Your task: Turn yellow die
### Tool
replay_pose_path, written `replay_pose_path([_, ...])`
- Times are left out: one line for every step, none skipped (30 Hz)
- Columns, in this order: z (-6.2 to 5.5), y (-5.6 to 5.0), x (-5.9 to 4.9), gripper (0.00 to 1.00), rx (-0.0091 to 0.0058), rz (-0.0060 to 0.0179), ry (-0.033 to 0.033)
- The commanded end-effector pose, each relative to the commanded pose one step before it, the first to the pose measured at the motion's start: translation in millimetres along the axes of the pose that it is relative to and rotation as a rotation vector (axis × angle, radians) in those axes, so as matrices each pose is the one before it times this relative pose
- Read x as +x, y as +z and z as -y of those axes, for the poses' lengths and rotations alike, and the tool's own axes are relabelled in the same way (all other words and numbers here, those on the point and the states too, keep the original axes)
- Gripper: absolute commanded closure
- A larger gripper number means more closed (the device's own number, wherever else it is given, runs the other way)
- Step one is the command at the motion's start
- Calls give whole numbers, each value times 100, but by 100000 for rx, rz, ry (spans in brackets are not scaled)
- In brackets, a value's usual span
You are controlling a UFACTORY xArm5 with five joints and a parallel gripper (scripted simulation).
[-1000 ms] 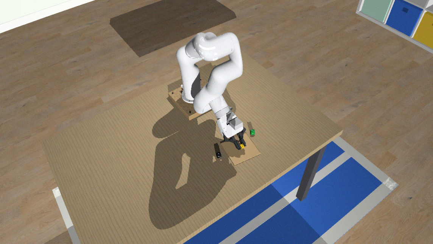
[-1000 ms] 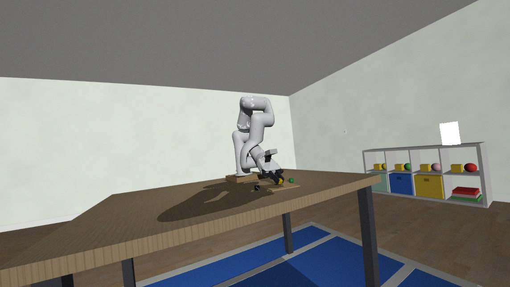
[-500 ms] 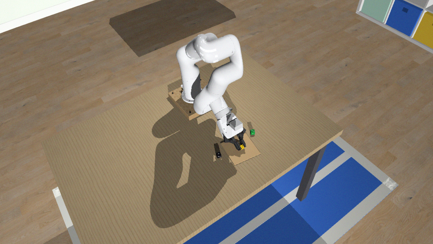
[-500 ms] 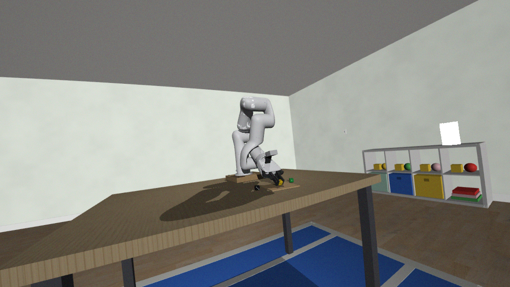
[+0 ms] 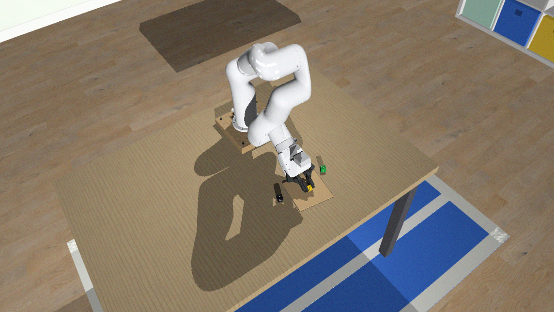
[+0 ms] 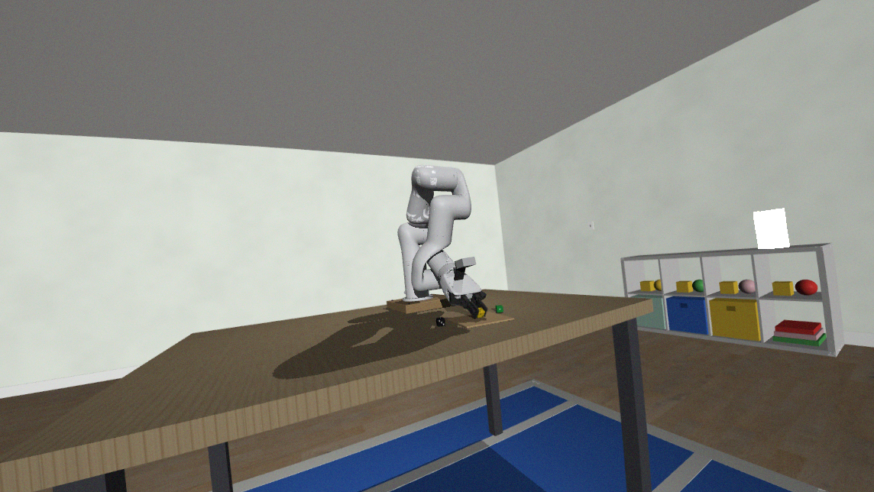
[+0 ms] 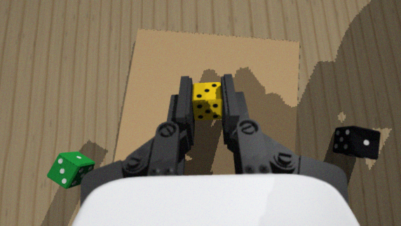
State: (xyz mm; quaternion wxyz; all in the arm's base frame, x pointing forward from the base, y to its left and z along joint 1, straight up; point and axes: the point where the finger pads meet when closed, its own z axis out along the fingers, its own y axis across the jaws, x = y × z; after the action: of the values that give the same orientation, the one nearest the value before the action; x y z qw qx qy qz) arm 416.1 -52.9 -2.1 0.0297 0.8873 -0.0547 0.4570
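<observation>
My gripper is shut on the yellow die and holds it tilted over the tan mat. In the wrist view the die shows a three-pip face further from the camera and a six-pip face nearer the camera. The green die lies on the table beside the mat's left edge, with three pips on top. The black die lies on the table off the mat's right side.
The arm's wooden base plate stands behind the mat. The table's front edge runs close beyond the mat. A shelf with boxes stands far off at the wall.
</observation>
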Motion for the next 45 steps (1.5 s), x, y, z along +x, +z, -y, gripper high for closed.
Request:
replay_pose_path([0, -7, 77, 85, 1, -192, 1])
replay_pose_path([0, 0, 0, 85, 0, 0, 0])
replay_pose_path([0, 0, 0, 85, 0, 0, 0])
replay_pose_path([0, 0, 0, 85, 0, 0, 0])
replay_pose_path([0, 0, 0, 85, 0, 0, 0])
replay_pose_path([0, 0, 0, 85, 0, 0, 0])
replay_pose_path([0, 0, 0, 85, 0, 0, 0])
replay_pose_path([0, 0, 0, 85, 0, 0, 0])
replay_pose_path([0, 0, 0, 85, 0, 0, 0])
replay_pose_path([0, 0, 0, 85, 0, 0, 0])
replay_pose_path([0, 0, 0, 85, 0, 0, 0])
replay_pose_path([0, 0, 0, 85, 0, 0, 0])
replay_pose_path([0, 0, 0, 85, 0, 0, 0])
replay_pose_path([0, 0, 0, 85, 0, 0, 0])
replay_pose_path([0, 0, 0, 85, 0, 0, 0])
replay_pose_path([0, 0, 0, 85, 0, 0, 0])
replay_pose_path([0, 0, 0, 85, 0, 0, 0])
replay_pose_path([0, 0, 0, 85, 0, 0, 0])
replay_pose_path([0, 0, 0, 81, 0, 0, 0])
replay_pose_path([0, 0, 0, 81, 0, 0, 0])
replay_pose_path([0, 0, 0, 81, 0, 0, 0])
replay_pose_path([0, 0, 0, 77, 0, 0, 0])
replay_pose_path([0, 0, 0, 77, 0, 0, 0])
replay_pose_path([0, 0, 0, 77, 0, 0, 0])
replay_pose_path([0, 0, 0, 72, 0, 0, 0])
replay_pose_path([0, 0, 0, 72, 0, 0, 0])
replay_pose_path([0, 0, 0, 72, 0, 0, 0])
replay_pose_path([0, 0, 0, 68, 0, 0, 0])
replay_pose_path([0, 0, 0, 68, 0, 0, 0])
replay_pose_path([0, 0, 0, 68, 0, 0, 0])
replay_pose_path([0, 0, 0, 64, 0, 0, 0])
replay_pose_path([0, 0, 0, 64, 0, 0, 0])
replay_pose_path([0, 0, 0, 64, 0, 0, 0])
replay_pose_path([0, 0, 0, 64, 0, 0, 0])
replay_pose_path([0, 0, 0, 64, 0, 0, 0])
replay_pose_path([0, 0, 0, 64, 0, 0, 0])
replay_pose_path([0, 0, 0, 64, 0, 0, 0])
replay_pose_path([0, 0, 0, 64, 0, 0, 0])
replay_pose_path([0, 0, 0, 64, 0, 0, 0])
replay_pose_path([0, 0, 0, 64, 0, 0, 0])
replay_pose_path([0, 0, 0, 64, 0, 0, 0])
replay_pose_path([0, 0, 0, 64, 0, 0, 0])
replay_pose_path([0, 0, 0, 64, 0, 0, 0])
replay_pose_path([0, 0, 0, 64, 0, 0, 0])
replay_pose_path([0, 0, 0, 64, 0, 0, 0])
